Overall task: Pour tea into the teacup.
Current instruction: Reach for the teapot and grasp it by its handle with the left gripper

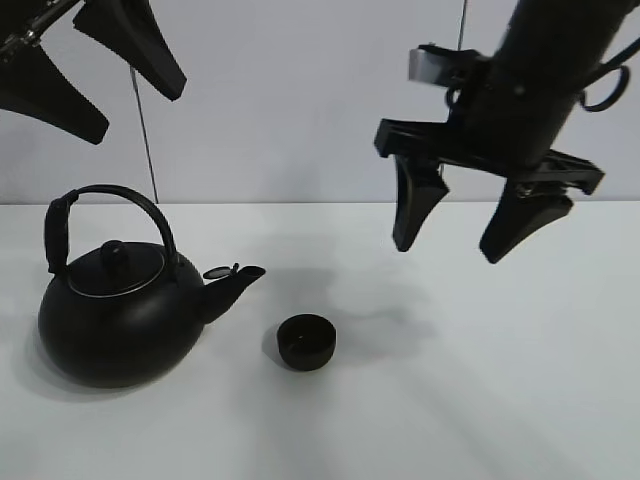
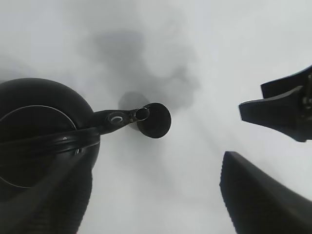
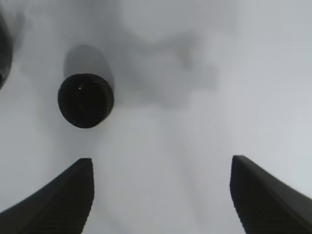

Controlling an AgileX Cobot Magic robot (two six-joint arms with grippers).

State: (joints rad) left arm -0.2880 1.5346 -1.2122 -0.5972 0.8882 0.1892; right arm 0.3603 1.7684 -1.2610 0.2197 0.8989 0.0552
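Observation:
The teacup [image 1: 306, 341], a small black handleless cup, stands upright on the white table just right of the spout of the large black kettle [image 1: 110, 310]. The kettle stands upright with its arched handle raised. No tea shows anywhere. My left gripper [image 1: 135, 112] is open and empty, high above the kettle. In the left wrist view the kettle [image 2: 39, 122] and the teacup [image 2: 155, 120] lie below the left gripper [image 2: 153, 163]. My right gripper [image 1: 448, 250] is open and empty, above and to the right of the cup. The right wrist view shows the teacup [image 3: 86, 100] beyond the right gripper [image 3: 161, 161].
The white table [image 1: 480, 400] runs back to a pale wall. Two thin vertical rods show against the wall, one behind the kettle [image 1: 146, 140]. The right gripper's fingers [image 2: 280, 109] show at the edge of the left wrist view.

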